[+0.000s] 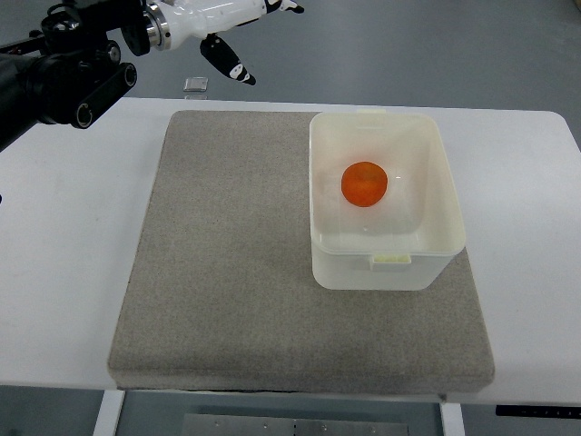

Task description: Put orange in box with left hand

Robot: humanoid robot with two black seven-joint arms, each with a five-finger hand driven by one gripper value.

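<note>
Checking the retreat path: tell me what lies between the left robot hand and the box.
In the top view, only bare grey mat and white table separate the left robot hand from the box holding the orange.

The mat (236, 263) left of the box (386, 263) is left bare and open to passage. The box's top is uncovered, with the orange (364, 183) inside. A small metal piece (195, 84) is seen near the counter (64, 272) far edge.

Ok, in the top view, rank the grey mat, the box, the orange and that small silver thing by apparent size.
1. grey mat
2. box
3. orange
4. small silver thing, at the table's far edge, so slightly shrunk by distance, but clearly smallest.
</note>
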